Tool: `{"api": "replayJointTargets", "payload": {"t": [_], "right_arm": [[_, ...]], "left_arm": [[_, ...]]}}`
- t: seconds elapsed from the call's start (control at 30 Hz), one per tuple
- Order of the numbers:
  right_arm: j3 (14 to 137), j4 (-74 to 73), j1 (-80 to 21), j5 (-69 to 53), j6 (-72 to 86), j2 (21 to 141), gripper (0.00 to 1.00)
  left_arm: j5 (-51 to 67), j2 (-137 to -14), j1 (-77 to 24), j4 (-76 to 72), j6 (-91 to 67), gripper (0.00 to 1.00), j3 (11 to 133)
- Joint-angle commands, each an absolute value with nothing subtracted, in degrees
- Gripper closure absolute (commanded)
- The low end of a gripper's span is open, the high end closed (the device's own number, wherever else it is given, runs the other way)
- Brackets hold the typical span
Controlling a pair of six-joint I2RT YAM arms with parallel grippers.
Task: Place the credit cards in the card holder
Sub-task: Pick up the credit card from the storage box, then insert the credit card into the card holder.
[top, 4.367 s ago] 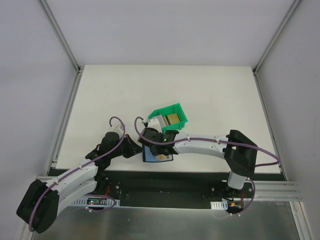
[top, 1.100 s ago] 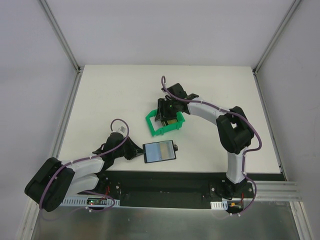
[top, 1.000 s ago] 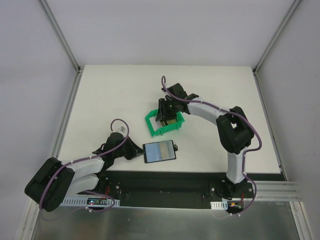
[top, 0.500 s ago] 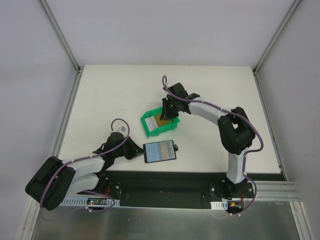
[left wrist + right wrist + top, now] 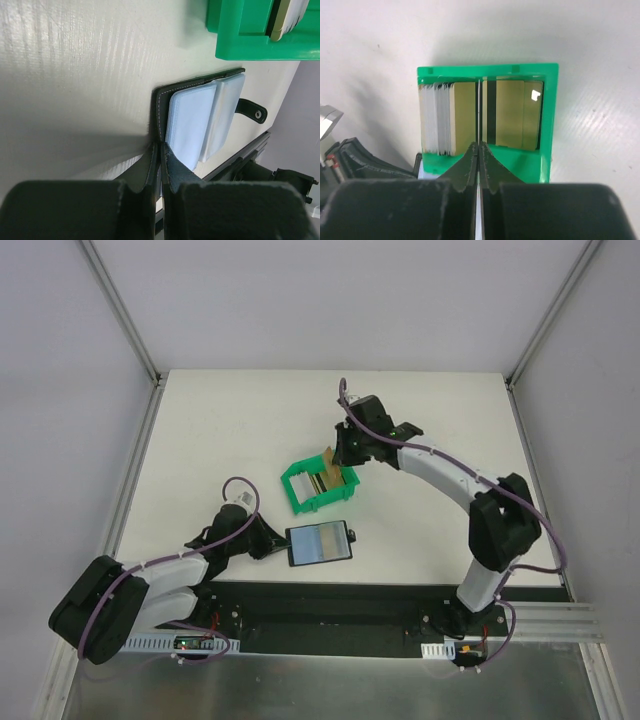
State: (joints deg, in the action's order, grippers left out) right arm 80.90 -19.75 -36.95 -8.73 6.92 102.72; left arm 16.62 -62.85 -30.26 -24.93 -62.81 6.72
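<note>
Close to the near edge of the surface (image 5: 220, 430), the left gripper (image 5: 159, 150) is clamped on the black cover of the card holder (image 5: 320, 543), pinning it open and flat. Its bluish sleeves face up, and no card shows plainly in them. Just beyond, toward the middle, stands a green bin (image 5: 300, 502) holding most of the credit cards (image 5: 437, 117) in an upright stack, with one striped card lying flat. Over the bin's far side, the right gripper (image 5: 479, 150) is closed on a gold card (image 5: 328, 460) held on edge. The task looks barely begun: this card needs carrying and slotting, then the rest.
</note>
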Motion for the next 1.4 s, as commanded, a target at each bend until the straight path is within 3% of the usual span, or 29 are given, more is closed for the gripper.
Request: {"api": "replayJointTargets", "payload": {"t": [0.0, 0.27, 0.5, 1.37], "right_arm": [[75.61, -16.45, -36.91, -5.98, 7.72, 90.99, 1.0], [52.86, -1.43, -40.24, -8.35, 21.87, 73.85, 1.0], [36.67, 12.54, -46.49, -7.38, 32.85, 70.84, 1.0], [28.12, 29.09, -51.5, -10.72, 43.07, 85.07, 1.0]], "left_arm": [[16.97, -60.74, -29.71, -22.59, -60.21, 1.0, 7.65], [16.7, -60.21, -29.71, -21.18, -58.98, 1.0, 7.65], [16.96, -60.56, -29.71, -20.92, -58.71, 1.0, 7.56], [16.08, -59.68, -29.71, -20.13, -59.77, 1.0, 6.86]]}}
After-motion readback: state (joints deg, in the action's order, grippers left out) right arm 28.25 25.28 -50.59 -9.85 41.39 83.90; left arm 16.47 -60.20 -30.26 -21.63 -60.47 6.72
